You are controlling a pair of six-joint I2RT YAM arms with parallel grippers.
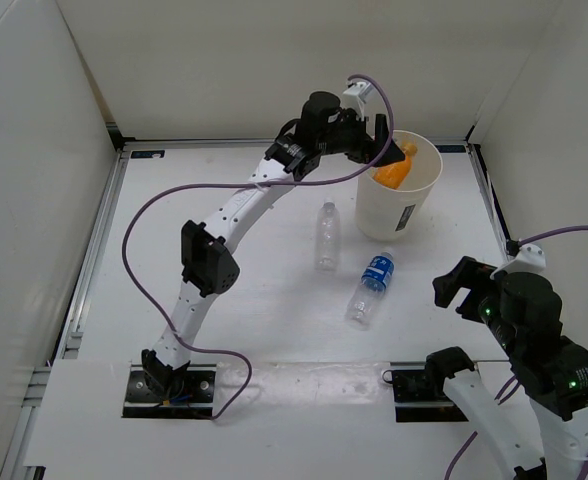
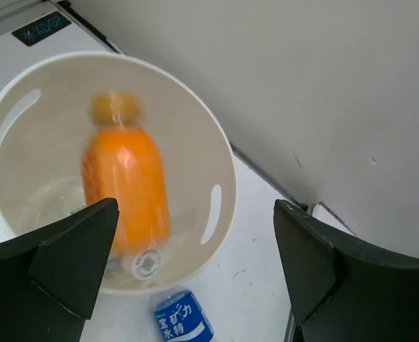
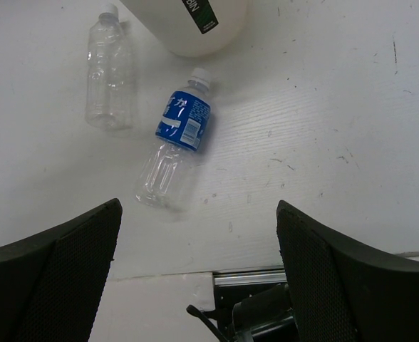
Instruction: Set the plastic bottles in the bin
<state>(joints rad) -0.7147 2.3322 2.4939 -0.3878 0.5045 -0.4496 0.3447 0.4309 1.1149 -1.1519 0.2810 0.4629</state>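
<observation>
I get bright, even white light in all three views, with only faint, soft shadows on the table (image 1: pixel 274 330) and no glare. In my left wrist view the orange bottle (image 2: pixel 124 182) is smeared by motion blur (cap worst); the right wrist view is sharp.

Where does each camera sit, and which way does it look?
Top external: above and behind, looking down on the table; left arm and right arm show.
Left wrist: on the left arm, looking down into the bin at the orange bottle; open left pincer shows.
Right wrist: on the right arm, looking down at the blue-label bottle; open right pincer shows.
Shared: both wrist views catch the blue-label bottle.
</observation>
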